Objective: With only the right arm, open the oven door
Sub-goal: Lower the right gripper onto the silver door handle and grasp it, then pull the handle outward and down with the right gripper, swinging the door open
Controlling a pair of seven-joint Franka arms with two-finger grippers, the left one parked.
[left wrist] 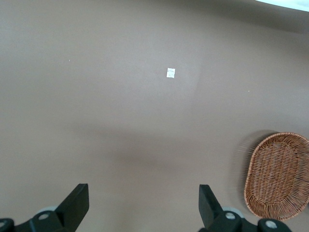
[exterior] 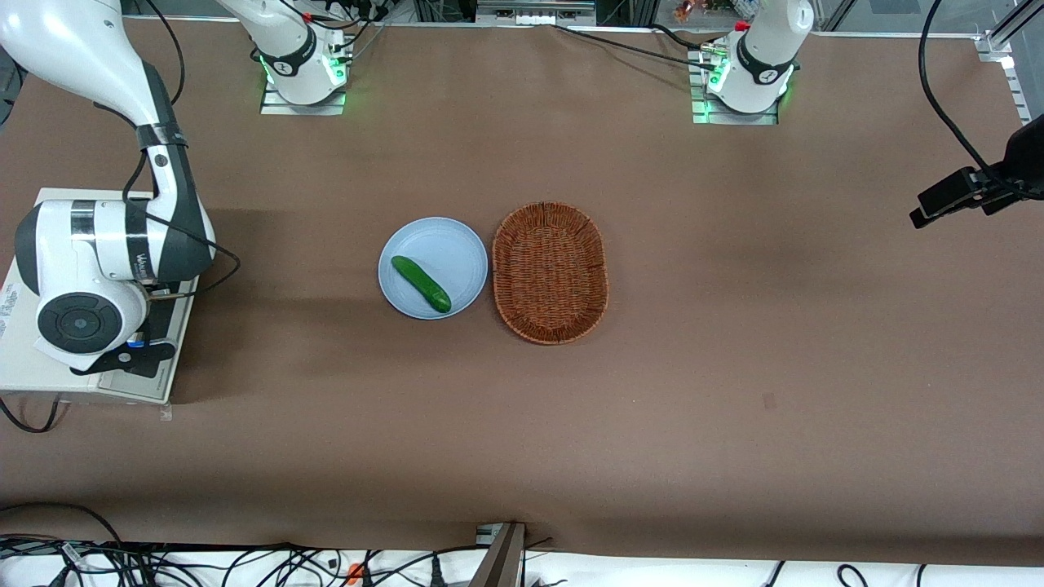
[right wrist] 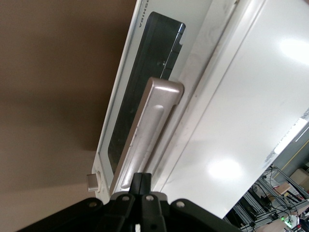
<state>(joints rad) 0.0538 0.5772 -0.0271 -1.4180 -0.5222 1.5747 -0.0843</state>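
Observation:
The cream-white oven (exterior: 20,359) stands at the working arm's end of the table, mostly covered by the right arm (exterior: 98,269). The oven door (right wrist: 145,82) shows its dark glass window and stands upright against the oven's front. Its silvery bar handle (right wrist: 154,121) sticks out from the door. My gripper (right wrist: 142,180) (exterior: 143,356) hangs right over the handle's end, close to the oven's top edge. Its two fingertips are pressed together with nothing between them. Whether they touch the handle is unclear.
A small knob (right wrist: 92,182) sticks out of the oven's front beside the door. Mid-table, a light blue plate (exterior: 457,244) holds a cucumber (exterior: 421,284), and a wicker basket (exterior: 550,271) (left wrist: 277,175) lies beside it, toward the parked arm.

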